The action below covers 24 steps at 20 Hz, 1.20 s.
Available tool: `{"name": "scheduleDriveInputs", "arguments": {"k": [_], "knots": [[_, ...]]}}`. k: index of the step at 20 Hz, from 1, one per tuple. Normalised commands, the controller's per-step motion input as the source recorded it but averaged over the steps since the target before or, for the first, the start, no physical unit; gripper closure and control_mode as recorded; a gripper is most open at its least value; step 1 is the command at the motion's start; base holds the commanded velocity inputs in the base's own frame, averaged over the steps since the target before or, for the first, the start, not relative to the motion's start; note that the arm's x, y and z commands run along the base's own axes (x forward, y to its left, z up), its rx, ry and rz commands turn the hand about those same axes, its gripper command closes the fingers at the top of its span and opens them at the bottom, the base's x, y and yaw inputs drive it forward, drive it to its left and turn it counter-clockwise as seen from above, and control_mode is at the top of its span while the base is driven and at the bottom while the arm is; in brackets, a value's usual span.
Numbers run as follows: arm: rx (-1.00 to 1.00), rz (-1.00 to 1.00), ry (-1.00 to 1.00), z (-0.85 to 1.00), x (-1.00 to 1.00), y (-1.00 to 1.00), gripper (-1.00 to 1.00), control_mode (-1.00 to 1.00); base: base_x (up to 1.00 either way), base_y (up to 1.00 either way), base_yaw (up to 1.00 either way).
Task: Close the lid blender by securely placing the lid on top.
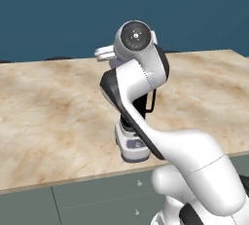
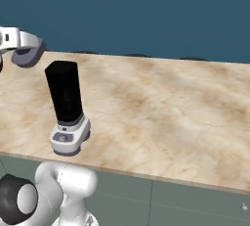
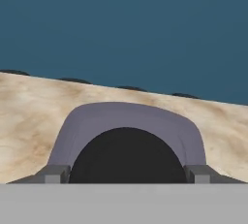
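The grey lid (image 3: 127, 115) with its dark round knob (image 3: 126, 156) sits between my fingertips (image 3: 53, 173), held close in the hand view. My gripper (image 2: 22, 48) is shut on the lid (image 2: 28, 56) in the air, up and to the left of the blender's open top. The blender's tall black jar (image 2: 65, 92) stands upright on its light grey base (image 2: 69, 137) near the counter's front edge. In the left base view my arm covers most of the jar; the base (image 1: 132, 146) and a bit of the black handle (image 1: 153, 100) show.
The beige marbled counter (image 2: 171, 117) stretches wide to the right of the blender. Its front edge (image 2: 146, 176) runs above grey-green cabinet fronts. A dark blue wall stands behind, with a few low dark shapes (image 3: 72, 80) along the counter's back edge.
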Motion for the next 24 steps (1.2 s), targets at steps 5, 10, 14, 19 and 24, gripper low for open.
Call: {"name": "scheduleDriveInputs", "arguments": {"k": [5, 10, 14, 19, 24], "knots": [[0.01, 0.0, 0.05, 0.07, 0.13, -0.5, 1.0, -1.0, 0.0, 0.0, 0.0], [0.0, 0.01, 0.17, -0.2, 0.39, -0.23, 1.0, -1.0, 0.0, 0.0, 0.0], [0.01, 0.04, 0.17, -0.21, 0.45, -0.14, 1.0, -1.0, 0.0, 0.0, 0.0], [0.04, 0.05, 0.16, -0.01, 0.43, -0.05, 1.0, -1.0, 0.0, 0.0, 0.0], [0.01, 0.0, 0.04, -0.05, 0.12, 0.0, 1.0, -1.0, 0.0, 0.0, 0.0]]}}
